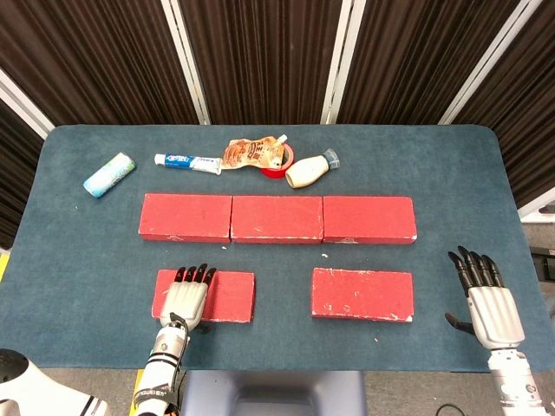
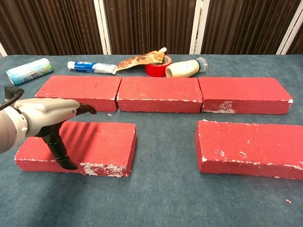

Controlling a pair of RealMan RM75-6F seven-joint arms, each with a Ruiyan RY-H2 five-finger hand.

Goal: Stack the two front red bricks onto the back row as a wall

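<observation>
Left robot hand (image 1: 185, 299) covers part of front-left brick (image 1: 227, 296); chest view's right edge crops front-right brick (image 2: 251, 147).

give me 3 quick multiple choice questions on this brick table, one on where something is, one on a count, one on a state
1. Where is the left hand?
A. over the front left brick
B. on the toothpaste tube
C. off the table

2. How many bricks form the back row?
A. two
B. three
C. five

3. What state is the right hand in?
A. holding a brick
B. open, holding nothing
C. pressing the red tape roll

Answers: 1 A, head view shows it above that brick's left part. 2 B, three lie end to end. 3 B, fingers spread, apart from the front right brick.
</observation>
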